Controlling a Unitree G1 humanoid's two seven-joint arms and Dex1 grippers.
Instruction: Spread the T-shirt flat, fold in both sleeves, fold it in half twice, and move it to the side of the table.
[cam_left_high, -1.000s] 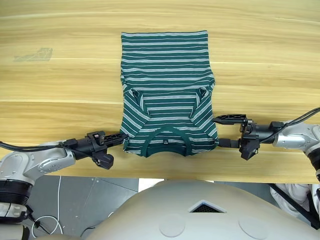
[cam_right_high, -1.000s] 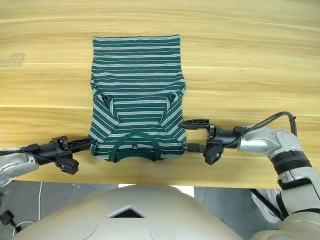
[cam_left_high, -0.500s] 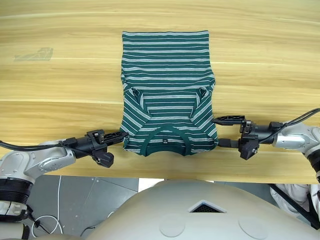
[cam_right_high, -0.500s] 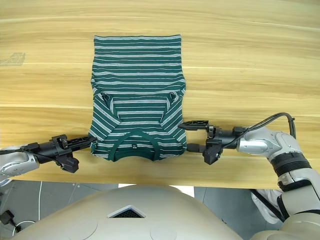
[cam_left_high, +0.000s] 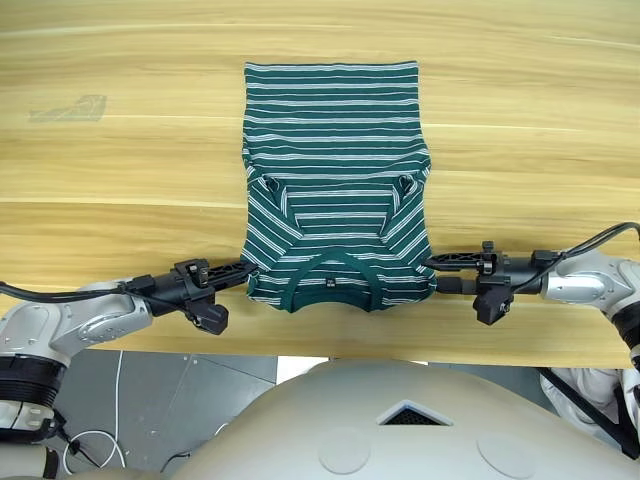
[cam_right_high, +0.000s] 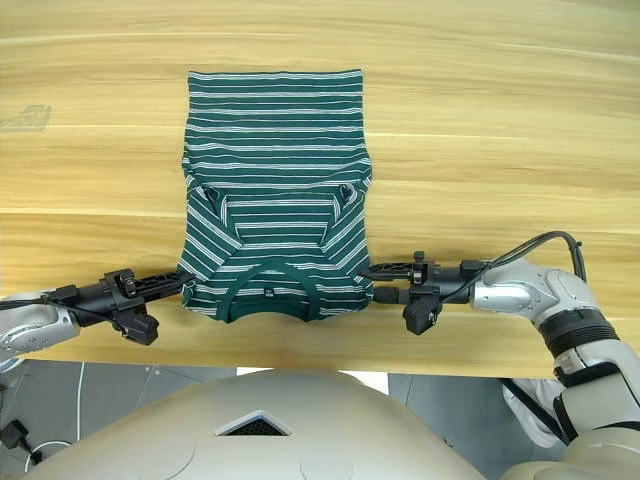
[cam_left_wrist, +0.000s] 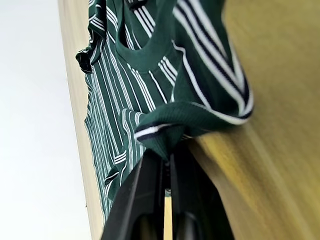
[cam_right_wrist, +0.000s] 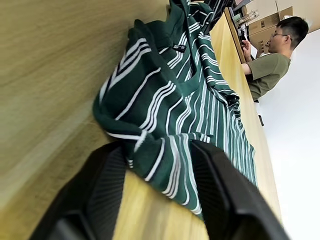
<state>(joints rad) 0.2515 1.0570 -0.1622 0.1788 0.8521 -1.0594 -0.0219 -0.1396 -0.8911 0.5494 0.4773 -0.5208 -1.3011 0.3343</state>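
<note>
Setting up the first half-fold, by my read. T-shirt (cam_left_high: 335, 170) lies flat at centre frame in the head views on the table (cam_left_high: 120, 200), hem (cam_left_high: 330, 66) toward the top of frame, collar (cam_left_high: 330, 285) toward the bottom near the table's front edge. Both sleeves (cam_left_high: 272, 186) are already tucked in over the body, so spread and sleeve steps look done; no half fold made yet. Left gripper (cam_left_high: 245, 268) sits at the lower-left shoulder corner, and its wrist view shows the fingers (cam_left_wrist: 145, 185) pressed together with a bunched bit of striped fabric pinched between them. Right gripper (cam_left_high: 440, 272) is at the lower-right shoulder corner. Its wrist view shows the fingers (cam_right_wrist: 105, 185) spread, straddling that corner with cloth lying between them, and I see no clamp on it. Next move, as I judge it: right side needs to close on its corner so both shoulders are held. Then lift both corners together just off the table and carry the collar end up-frame to land on the hem. Keep the two arms level and in step, or the fold line skews and the tucked sleeves slide out. Risk: left pinch is only on a small nub of the edge, so it could slip under tension.
</note>
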